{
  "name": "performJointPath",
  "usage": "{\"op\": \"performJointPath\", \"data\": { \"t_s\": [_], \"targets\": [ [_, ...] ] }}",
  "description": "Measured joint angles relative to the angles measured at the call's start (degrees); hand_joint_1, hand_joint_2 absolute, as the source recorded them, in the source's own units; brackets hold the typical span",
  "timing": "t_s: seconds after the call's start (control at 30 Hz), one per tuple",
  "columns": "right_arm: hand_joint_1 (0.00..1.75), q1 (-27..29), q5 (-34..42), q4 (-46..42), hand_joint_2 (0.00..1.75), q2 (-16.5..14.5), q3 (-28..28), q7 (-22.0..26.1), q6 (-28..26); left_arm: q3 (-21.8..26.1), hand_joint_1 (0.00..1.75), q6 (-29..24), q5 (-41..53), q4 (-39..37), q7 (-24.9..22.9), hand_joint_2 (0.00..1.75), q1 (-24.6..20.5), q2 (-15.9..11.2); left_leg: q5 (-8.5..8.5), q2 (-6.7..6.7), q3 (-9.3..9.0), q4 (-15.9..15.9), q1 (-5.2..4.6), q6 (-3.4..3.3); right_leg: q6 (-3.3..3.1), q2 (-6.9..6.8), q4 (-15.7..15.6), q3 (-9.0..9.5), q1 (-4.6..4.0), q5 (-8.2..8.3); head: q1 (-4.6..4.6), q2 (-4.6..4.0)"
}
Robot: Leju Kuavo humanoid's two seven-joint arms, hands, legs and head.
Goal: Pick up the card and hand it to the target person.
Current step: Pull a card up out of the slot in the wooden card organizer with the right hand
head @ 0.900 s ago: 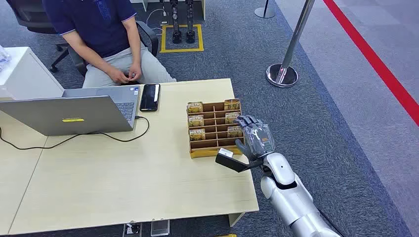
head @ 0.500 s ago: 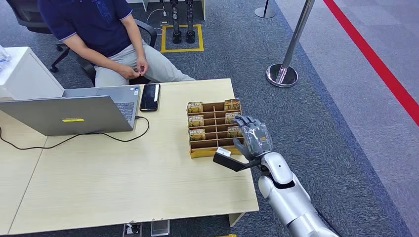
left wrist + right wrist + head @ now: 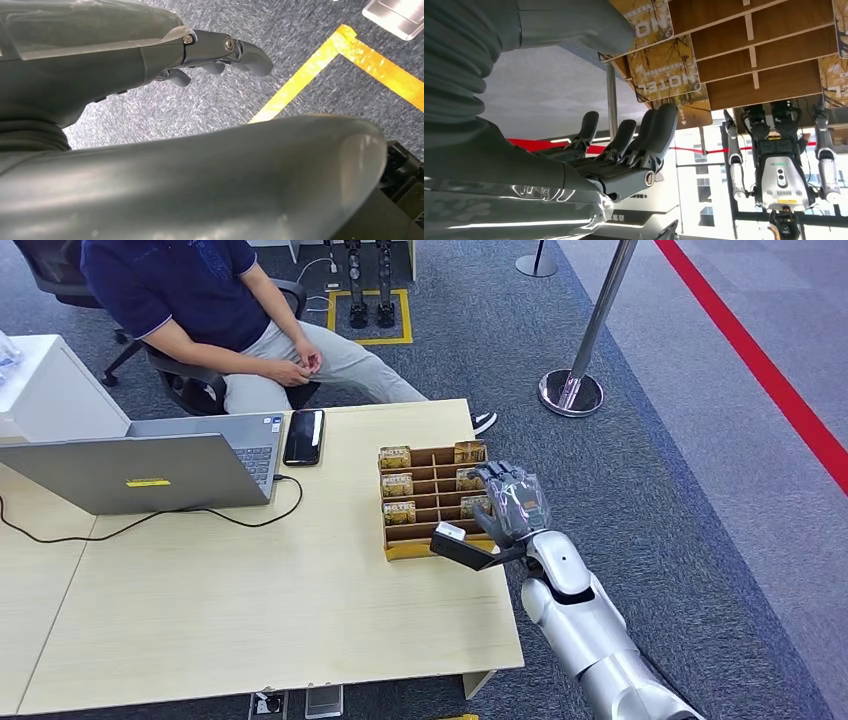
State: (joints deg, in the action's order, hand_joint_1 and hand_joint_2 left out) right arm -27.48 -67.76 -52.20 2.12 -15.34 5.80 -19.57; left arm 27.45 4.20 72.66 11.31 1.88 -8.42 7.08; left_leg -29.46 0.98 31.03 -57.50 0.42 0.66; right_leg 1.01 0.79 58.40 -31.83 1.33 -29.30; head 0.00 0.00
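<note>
The right hand (image 3: 508, 508) is hovering with fingers spread, holding nothing, beside the card box (image 3: 434, 498). No card (image 3: 472, 506) is picked yet; giving to the person (image 3: 215, 300) is left.

An office or demo hall is showing here: a seated person (image 3: 190, 290) is facing a pale wooden desk (image 3: 250, 630) bearing an open grey laptop (image 3: 140, 470), grey carpet (image 3: 650, 470) spreading around a chrome barrier post (image 3: 572, 390).

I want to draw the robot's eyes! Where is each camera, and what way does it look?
Head view: high up, looking down at the table, card rack and right hand.
Left wrist view: behind the left hand, facing carpet.
Right wrist view: behind the right hand, facing the card rack.
Head and right wrist views share the rack.
</note>
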Motion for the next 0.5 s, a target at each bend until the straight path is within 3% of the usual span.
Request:
{"op": "performJointPath", "data": {
  "t_s": [0.5],
  "targets": [
    [0.82,-1.12,0.35,3.52,1.75,-0.90,0.20,0.19,-0.81,0.18,0.00,-0.04,-0.12,0.05,-0.19,0.00,-0.12,-0.38,-0.01,0.03,0.02,-0.02,0.01,0.01,0.00,-0.01,0.03,0.00,-0.01,-0.02,0.00,0.00]
  ]
}}
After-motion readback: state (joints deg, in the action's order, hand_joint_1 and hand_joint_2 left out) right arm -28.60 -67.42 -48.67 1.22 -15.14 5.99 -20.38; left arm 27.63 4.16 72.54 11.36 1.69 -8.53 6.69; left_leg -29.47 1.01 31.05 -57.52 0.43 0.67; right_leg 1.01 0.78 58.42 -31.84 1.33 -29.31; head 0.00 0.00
